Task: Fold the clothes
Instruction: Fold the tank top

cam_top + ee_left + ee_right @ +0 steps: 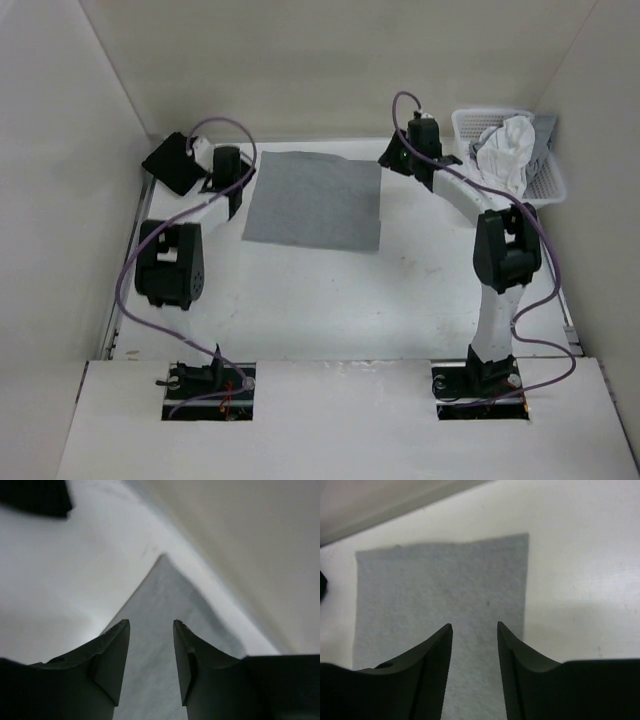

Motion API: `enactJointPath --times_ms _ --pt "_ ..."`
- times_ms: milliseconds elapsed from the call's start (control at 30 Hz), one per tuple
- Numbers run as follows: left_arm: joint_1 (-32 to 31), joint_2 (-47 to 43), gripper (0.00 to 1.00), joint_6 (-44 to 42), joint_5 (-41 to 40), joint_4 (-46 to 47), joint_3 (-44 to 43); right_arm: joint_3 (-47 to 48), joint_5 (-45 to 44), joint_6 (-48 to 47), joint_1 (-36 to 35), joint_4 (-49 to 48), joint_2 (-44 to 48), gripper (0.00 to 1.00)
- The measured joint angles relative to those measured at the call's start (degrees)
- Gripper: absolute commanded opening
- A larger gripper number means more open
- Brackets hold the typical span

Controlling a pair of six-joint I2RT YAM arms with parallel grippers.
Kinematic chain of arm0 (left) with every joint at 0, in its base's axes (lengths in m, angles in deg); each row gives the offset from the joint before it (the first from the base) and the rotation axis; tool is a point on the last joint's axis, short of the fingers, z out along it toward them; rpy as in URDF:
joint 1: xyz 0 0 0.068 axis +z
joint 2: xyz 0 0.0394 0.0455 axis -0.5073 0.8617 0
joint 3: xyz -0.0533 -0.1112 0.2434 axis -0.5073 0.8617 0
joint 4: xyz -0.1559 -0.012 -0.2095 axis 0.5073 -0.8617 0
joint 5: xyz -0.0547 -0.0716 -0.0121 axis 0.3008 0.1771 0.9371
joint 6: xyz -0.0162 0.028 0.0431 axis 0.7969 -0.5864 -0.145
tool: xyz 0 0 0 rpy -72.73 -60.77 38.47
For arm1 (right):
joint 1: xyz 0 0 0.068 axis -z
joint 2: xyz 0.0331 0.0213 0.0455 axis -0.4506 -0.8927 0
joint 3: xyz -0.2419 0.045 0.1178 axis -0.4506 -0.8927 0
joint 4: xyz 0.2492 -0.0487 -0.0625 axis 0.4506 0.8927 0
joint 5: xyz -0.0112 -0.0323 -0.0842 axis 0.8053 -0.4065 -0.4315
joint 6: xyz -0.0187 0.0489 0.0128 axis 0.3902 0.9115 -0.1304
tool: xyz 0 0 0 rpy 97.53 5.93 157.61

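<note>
White walls (300,70) are closing in a white worktop (300,300) on three sides. Furthest left, a black cloth bundle (172,162) is lying just to the outer side of the left claw (246,168), close against its wrist and apart from the garment. The left claw is hanging over the far left corner of the grey top (315,202), its fingers (114,652) standing apart with nothing between them. In the left wrist view, grey knit is running under the gap and narrowing to a point ahead of the claw. Whether the fingertips are touching the fabric, I cannot tell.

The grey top is lying flat between the two claws as a smooth rectangle, with bare worktop on its near side.

The right claw (389,157) is hovering at the far right corner of the top, also spread open and gripping nothing. Its wrist view is showing the cloth stretching ahead and to the left of the fingers (516,655), with the cloth's right edge just beyond the right fingertip.

To the outer side of the right claw, a white basket (466,119) is sitting by the right wall, holding white and pale grey laundry (508,148). The right forearm is crossing in front of the basket's near left corner. Purple cables (128,262) are looping along both arms.
</note>
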Motion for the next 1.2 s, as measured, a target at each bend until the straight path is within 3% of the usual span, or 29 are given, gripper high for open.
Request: enactJointPath --times_ms 133,267,433,600,933,1067,1200 --pt "-1.14 -17.35 0.31 2.56 -0.81 2.56 25.97 -17.51 -1.18 0.66 -2.45 -3.30 9.07 0.08" --pt "-1.55 -28.89 0.36 4.96 0.55 4.07 40.94 -35.87 -1.90 3.19 -7.85 -8.79 20.90 0.03" --pt "1.44 -30.40 0.45 7.41 5.11 5.38 47.08 -49.64 -2.01 6.03 -14.01 -15.85 30.27 0.15" --pt "2.73 -26.21 0.43 9.35 8.66 10.12 47.50 -57.27 -3.56 7.74 -15.54 -20.02 35.85 0.33" --pt "3.58 -17.40 0.26 14.53 10.36 18.47 45.57 -65.51 -5.22 13.05 -15.32 -26.62 37.27 0.41" --pt "3.52 -15.23 0.10 16.11 10.25 19.41 44.65 -65.79 -6.19 16.44 -14.38 -29.64 34.93 0.48" --pt "3.54 -14.12 0.04 17.03 10.14 20.35 44.44 -66.45 -6.38 20.65 -12.79 -32.65 31.28 0.51"
